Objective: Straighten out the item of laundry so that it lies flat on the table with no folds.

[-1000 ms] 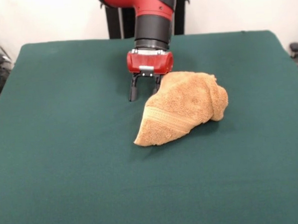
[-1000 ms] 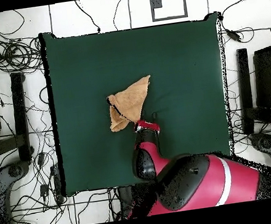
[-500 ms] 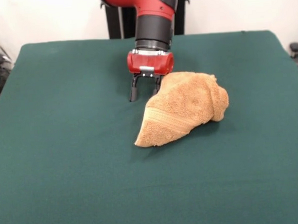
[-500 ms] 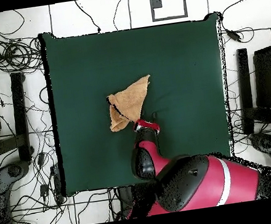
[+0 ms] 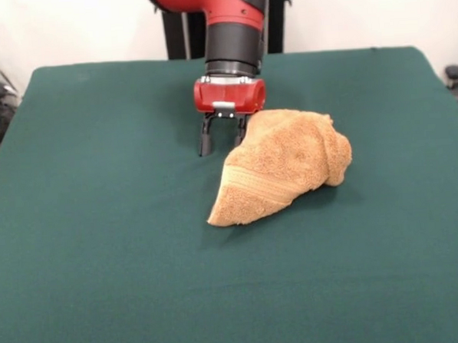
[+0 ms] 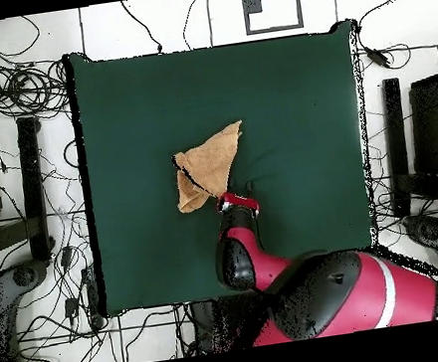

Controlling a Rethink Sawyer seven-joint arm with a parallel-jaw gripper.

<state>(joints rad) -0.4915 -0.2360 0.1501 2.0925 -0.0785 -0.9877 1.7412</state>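
A: Starting at the left of the front view, what is there?

B: Bare green worktop (image 5: pixel 102 247); nothing lies on that side. A few dark cables show past its left edge.

A: And toward the middle?

B: The red and black arm (image 5: pixel 233 25) comes down from above and ends in the jaws (image 5: pixel 223 139). They are spread, with one dark finger (image 5: pixel 205 140) standing clear on the left, its tip down at the cloth surface. The other finger sits right against the towel's upper left edge, partly hidden by it. Nothing is pinched between them.

A: Where is the towel?

B: The towel (image 5: pixel 282 165) lies just right of the jaws, a little behind the middle of the worktop. It is bunched and folded into a rough wedge. The pointed end faces the front left, and a thicker rolled lump sits at the right. A smooth stripe band crosses it near the pointed end.

A: Does the overhead view agree?

B: Yes. There the towel (image 6: pixel 208 165) appears as a folded triangle near the centre of the worktop (image 6: pixel 292 98), with the arm (image 6: pixel 239 236) reaching up to its lower edge. The jaws are partly hidden under the arm in that view. Cables (image 6: pixel 10 93) lie on the floor around the worktop.
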